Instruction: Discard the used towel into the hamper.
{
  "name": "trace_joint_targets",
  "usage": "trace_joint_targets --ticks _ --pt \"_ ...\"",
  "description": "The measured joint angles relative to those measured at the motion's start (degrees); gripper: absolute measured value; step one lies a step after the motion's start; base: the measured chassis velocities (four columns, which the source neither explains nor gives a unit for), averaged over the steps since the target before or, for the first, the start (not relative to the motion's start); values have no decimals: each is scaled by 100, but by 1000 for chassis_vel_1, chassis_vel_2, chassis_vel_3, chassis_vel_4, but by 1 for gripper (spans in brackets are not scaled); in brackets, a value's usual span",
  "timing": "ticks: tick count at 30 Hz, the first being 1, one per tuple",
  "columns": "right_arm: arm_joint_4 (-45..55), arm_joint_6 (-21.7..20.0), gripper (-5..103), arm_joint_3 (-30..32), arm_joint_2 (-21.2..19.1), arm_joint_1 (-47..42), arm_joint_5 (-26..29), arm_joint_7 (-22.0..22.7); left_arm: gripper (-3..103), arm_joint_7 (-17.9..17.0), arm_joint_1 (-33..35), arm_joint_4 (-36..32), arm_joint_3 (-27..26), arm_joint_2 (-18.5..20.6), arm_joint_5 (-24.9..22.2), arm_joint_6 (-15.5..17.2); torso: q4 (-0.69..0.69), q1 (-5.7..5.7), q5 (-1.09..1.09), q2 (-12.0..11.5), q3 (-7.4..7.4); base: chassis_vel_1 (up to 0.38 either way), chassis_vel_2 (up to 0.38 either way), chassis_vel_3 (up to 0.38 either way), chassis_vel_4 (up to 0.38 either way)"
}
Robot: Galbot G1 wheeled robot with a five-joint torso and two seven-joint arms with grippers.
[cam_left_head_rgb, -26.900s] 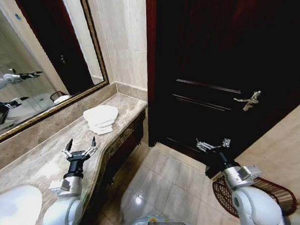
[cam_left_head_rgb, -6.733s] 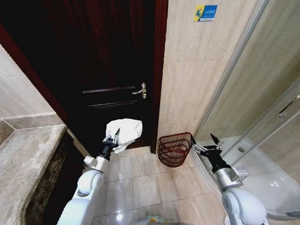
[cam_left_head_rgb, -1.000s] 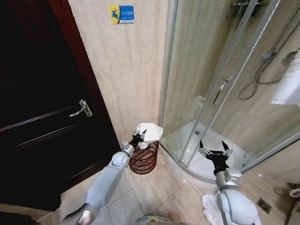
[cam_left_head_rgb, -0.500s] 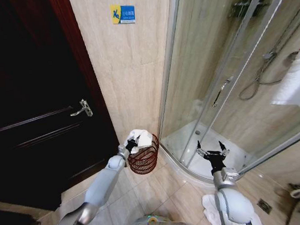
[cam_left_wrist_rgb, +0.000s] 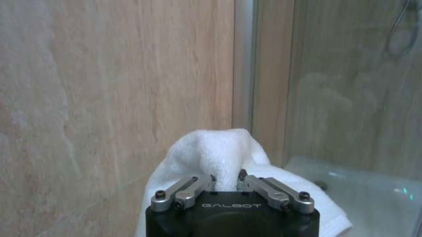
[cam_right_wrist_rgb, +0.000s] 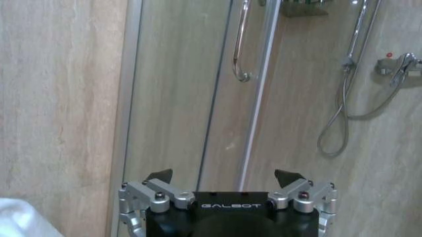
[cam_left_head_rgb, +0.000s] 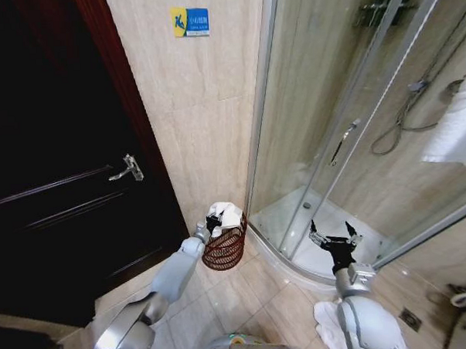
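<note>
My left claw (cam_left_head_rgb: 212, 219) grips the towel (cam_left_head_rgb: 226, 214) at the hamper (cam_left_head_rgb: 223, 251) mouth; right claw (cam_left_head_rgb: 335, 238) well off to the right, open.

towel (cam_left_head_rgb: 225, 216) lowered to hamper (cam_left_head_rgb: 224, 248) mouth, left gripper (cam_left_head_rgb: 213, 219) descended

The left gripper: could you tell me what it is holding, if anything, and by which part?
The left gripper pinches a raised fold of the white towel above the hamper. The right gripper holds nothing.
</note>
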Motion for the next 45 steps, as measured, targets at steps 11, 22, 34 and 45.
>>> trace_joint_targets --ticks 11,22,34,45 --pt "22 113 100 -45 -4 -32 -50 -83 47 -218 -53 47 171 -7 314 264 0 0 0 0 0 0 0 0 0" --pt "20 143 100 -46 -1 -21 -44 -96 85 -207 -80 16 267 50 430 404 0 0 0 0 0 0 0 0 0" --pt "-44 199 100 -135 5 30 -64 -107 100 -328 572 -1015 -180 404 45 367 0 0 -1 0 0 0 0 0 0" --pt "-75 286 100 -170 5 25 -66 -167 100 -371 1644 -2505 -1050 1021 -339 539 1 0 -2 1 0 0 0 0 0"
